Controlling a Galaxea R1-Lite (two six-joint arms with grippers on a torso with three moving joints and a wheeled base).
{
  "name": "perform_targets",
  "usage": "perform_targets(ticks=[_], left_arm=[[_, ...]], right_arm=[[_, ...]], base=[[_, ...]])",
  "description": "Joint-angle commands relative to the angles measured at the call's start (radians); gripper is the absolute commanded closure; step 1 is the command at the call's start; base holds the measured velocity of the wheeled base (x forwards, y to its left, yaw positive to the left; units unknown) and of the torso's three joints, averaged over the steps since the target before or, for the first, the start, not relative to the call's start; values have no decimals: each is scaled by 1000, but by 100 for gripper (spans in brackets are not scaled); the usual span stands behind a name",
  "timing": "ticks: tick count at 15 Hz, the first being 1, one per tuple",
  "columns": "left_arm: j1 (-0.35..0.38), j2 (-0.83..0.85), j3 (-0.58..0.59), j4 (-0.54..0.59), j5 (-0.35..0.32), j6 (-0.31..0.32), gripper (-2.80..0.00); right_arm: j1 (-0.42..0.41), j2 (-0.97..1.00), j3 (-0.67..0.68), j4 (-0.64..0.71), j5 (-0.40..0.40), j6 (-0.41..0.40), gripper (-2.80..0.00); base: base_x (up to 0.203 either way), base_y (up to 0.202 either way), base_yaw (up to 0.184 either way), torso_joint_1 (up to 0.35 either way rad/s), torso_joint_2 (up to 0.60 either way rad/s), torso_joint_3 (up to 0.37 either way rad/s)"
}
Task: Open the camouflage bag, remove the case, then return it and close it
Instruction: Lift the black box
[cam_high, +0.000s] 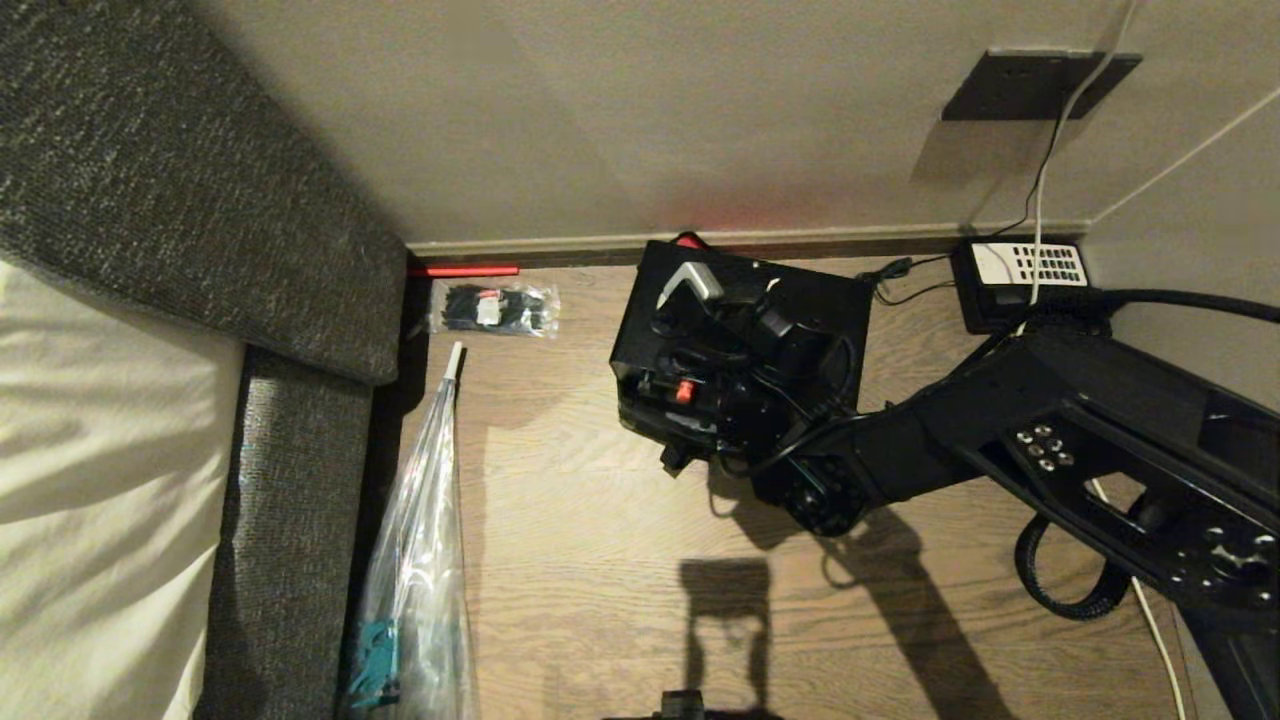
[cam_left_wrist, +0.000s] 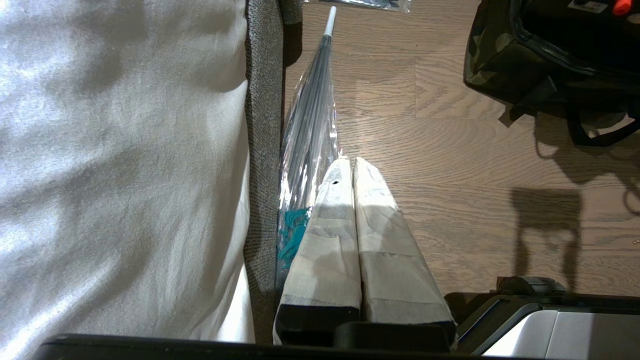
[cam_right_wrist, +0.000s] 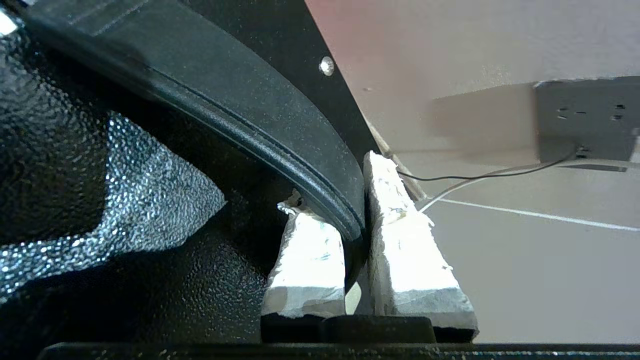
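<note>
The right pincer (cam_right_wrist: 357, 235) is pinching the carrying handle of the flat, pebble-textured black case (cam_high: 740, 330), tilting over the soft camouflage bag (cam_left_wrist: 492, 57).

The boxy green-camouflage fabric bag (cam_left_wrist: 492, 55) is cut off by the left wrist view's edge, and in the head view the flat black hard case (cam_high: 740, 330) covers it almost wholly. The right gripper (cam_right_wrist: 356, 235) and black right arm (cam_high: 1050, 440) hide the near corner of the case, whose pale labels are too small to read. The clear plastic umbrella (cam_high: 420, 560) runs off the head view's lower edge.
</note>
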Motion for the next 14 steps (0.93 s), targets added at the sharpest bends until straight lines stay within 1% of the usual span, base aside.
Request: perform_targets(ticks=[1,14], left_arm=[[0,0,0,0,0,-1,0],[0,0,0,0,0,-1,0]], right_arm=[[-1,-33,9,-7,-5,-8,0],[1,-126,73,10,-7,-1,0]], base=[[0,0,0,0,0,0],[0,0,0,0,0,0]])
